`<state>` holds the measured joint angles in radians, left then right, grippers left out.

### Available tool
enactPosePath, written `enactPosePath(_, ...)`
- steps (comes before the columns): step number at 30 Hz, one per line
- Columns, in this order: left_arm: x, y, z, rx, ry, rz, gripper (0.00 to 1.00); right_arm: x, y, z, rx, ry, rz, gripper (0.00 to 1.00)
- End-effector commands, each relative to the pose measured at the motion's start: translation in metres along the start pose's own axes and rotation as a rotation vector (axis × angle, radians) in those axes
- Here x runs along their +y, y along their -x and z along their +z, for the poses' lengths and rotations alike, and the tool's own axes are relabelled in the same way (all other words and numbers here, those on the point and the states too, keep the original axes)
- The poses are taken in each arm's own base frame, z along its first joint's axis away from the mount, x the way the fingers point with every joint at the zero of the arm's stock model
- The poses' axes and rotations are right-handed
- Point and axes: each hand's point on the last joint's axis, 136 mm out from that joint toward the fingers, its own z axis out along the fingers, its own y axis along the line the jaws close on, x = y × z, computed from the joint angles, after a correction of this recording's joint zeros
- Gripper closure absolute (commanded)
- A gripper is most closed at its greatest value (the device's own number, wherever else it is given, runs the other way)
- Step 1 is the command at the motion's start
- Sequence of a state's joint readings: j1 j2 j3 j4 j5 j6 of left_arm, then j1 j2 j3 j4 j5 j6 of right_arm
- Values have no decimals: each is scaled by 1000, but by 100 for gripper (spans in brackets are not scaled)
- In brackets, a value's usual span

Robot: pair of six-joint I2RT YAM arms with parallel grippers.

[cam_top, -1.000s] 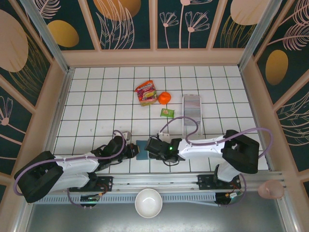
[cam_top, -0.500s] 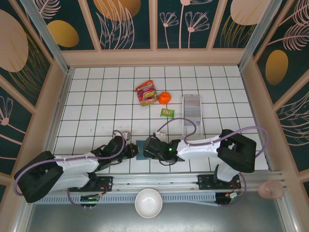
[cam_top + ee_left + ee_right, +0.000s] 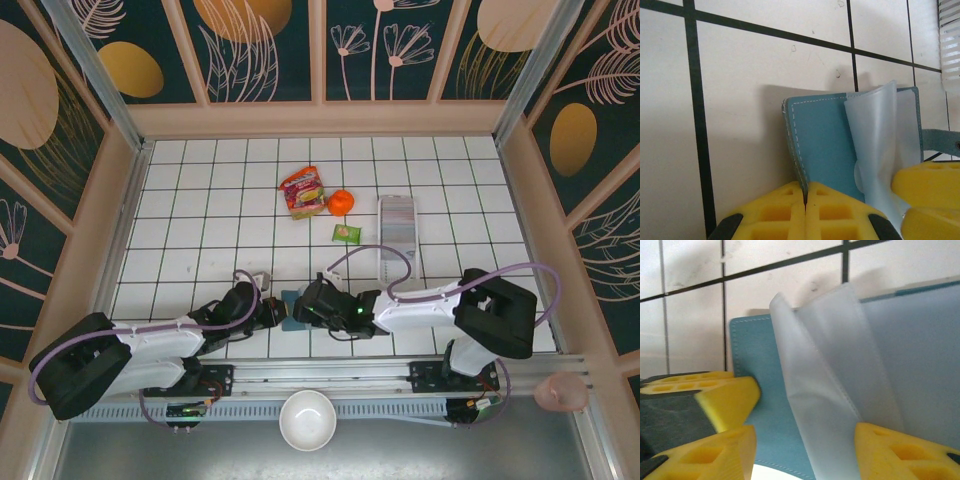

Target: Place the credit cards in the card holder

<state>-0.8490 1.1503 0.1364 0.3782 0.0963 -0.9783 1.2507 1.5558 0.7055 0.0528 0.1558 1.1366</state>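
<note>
The card holder (image 3: 290, 303) lies open on the white tiles near the front edge, teal cover (image 3: 825, 145) spread left, pale clear sleeves (image 3: 880, 130) standing up from its spine. My left gripper (image 3: 805, 187) is shut on the cover's near left edge. My right gripper (image 3: 802, 440) is open above the holder (image 3: 765, 390), its yellow fingers on either side of a raised clear sleeve (image 3: 835, 380). From above, the left gripper (image 3: 272, 313) and right gripper (image 3: 300, 310) meet over the holder. The credit cards are out of view.
A long clear plastic tray (image 3: 397, 225) lies at mid right. A small green packet (image 3: 346, 233), an orange (image 3: 341, 202) and a red snack bag (image 3: 302, 192) sit behind the holder. A white bowl (image 3: 307, 419) stands below the front rail.
My right gripper has slid left over the card holder, covering more of it in the top view. The left gripper keeps its hold and has not moved.
</note>
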Motion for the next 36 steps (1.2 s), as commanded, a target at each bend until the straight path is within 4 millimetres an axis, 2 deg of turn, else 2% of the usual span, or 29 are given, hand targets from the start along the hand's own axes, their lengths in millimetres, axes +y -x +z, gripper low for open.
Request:
enactPosePath(1, 16, -13, 0, 41, 45, -18, 100, 14, 9, -12, -34, 70, 30, 46)
enactPosePath(10, 17, -13, -1, 38, 42, -23, 100, 8, 1, -2, -5, 63, 48, 47)
enactPosePath(15, 16, -13, -1, 34, 39, -24, 100, 10, 8, -10, -35, 82, 51, 47)
enactPosePath(19, 17, -12, -2, 27, 39, -37, 100, 5, 6, -4, -18, 88, 71, 47)
enactPosePath(23, 13, -5, -8, -17, 11, -74, 86, 4, 4, 3, -10, 84, 70, 47)
enactPosePath(26, 14, 0, -14, -57, 9, -100, 83, 1, 2, 6, -6, 84, 71, 47)
enactPosePath(30, 23, 4, -21, -106, 27, -133, 78, 8, 0, 10, 3, 118, 65, 48)
enactPosePath(33, 31, 8, -27, -138, 71, -146, 79, 13, 0, 13, 12, 126, 57, 48)
enactPosePath(36, 31, 16, -34, -186, 69, -173, 83, 15, 1, 13, 10, 130, 51, 48)
